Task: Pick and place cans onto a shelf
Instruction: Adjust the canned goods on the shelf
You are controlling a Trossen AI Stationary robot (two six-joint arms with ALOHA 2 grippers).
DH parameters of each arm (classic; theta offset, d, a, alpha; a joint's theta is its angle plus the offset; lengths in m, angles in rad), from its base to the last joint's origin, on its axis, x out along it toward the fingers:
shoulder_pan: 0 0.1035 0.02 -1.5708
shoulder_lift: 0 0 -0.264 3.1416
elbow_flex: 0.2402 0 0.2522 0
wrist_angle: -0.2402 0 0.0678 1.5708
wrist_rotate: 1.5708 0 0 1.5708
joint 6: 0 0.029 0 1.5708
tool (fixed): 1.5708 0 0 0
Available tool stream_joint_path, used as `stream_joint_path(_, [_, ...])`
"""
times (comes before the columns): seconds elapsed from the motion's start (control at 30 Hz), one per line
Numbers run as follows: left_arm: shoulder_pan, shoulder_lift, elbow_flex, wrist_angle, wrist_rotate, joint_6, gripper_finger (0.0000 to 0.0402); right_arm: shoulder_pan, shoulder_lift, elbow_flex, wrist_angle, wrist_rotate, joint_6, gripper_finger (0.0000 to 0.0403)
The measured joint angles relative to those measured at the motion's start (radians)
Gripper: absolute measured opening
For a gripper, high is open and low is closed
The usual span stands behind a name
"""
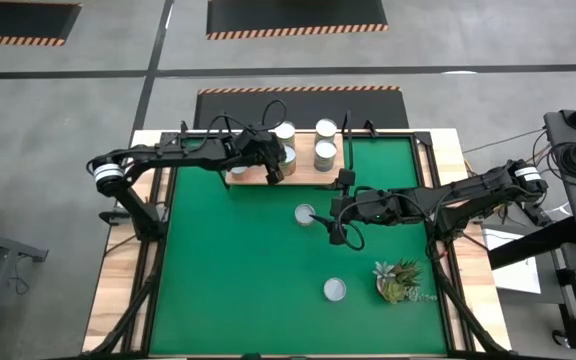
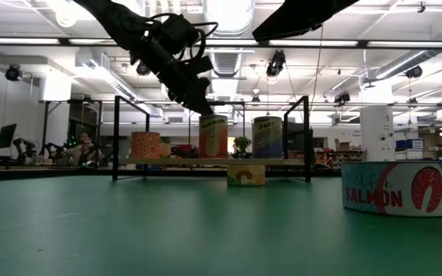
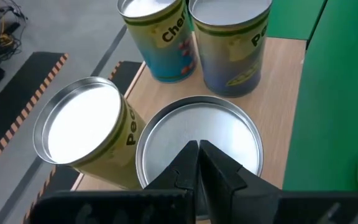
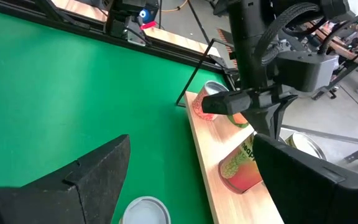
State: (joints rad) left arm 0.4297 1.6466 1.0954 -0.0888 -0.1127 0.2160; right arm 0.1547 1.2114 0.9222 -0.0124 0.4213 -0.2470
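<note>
The light-wood shelf [image 1: 308,177] lies at the far edge of the green mat [image 1: 248,270] and carries several cans standing upright. My left gripper [image 1: 274,167] is shut and hovers right over the silver lid of one tall shelf can [image 3: 229,134], which also shows in the low view [image 2: 213,138]. A tilted-looking can [image 3: 82,134] and two tall cans [image 3: 229,43] stand beside it. My right gripper [image 1: 336,228] is open and empty over the mat, next to a short can [image 1: 305,214] that stands on its base; this can shows between the fingers in the right wrist view [image 4: 145,211]. My left gripper's shut fingertips [image 3: 197,152] stand over the middle of the can's lid [image 3: 173,127], slanting down from above. I cannot tell whether they touch the lid. The can stands upright on the shelf.
A short salmon can [image 1: 335,290] stands on the mat near the front; it also shows in the low view [image 2: 394,188]. A small leafy plant [image 1: 398,280] lies to its right. Thin black brackets [image 2: 307,138] rise at the shelf's ends. The mat's left half is bare.
</note>
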Motion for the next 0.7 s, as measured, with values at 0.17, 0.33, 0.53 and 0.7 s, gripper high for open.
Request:
stream_joint_path(0.17, [-0.005, 0.0, 0.0, -0.005, 0.001, -0.023, 0.0, 0.0, 0.0, 0.0, 0.0, 0.0, 0.0, 0.0326])
stream_joint_path(0.33, [-0.02, 0.0, 0.0, -0.006, 0.026, -0.031, 0.0, 0.0, 0.0, 0.0, 0.0, 0.0, 0.0, 0.0326])
stream_joint_path(0.53, [-0.027, 0.0, 0.0, -0.006, 0.027, -0.047, 0.0, 0.0, 0.0, 0.0, 0.0, 0.0, 0.0, 0.0326])
stream_joint_path(0.7, [-0.027, 0.0, 0.0, 0.0, 0.027, -0.055, 0.0, 0.0, 0.0, 0.0, 0.0, 0.0, 0.0, 0.0326])
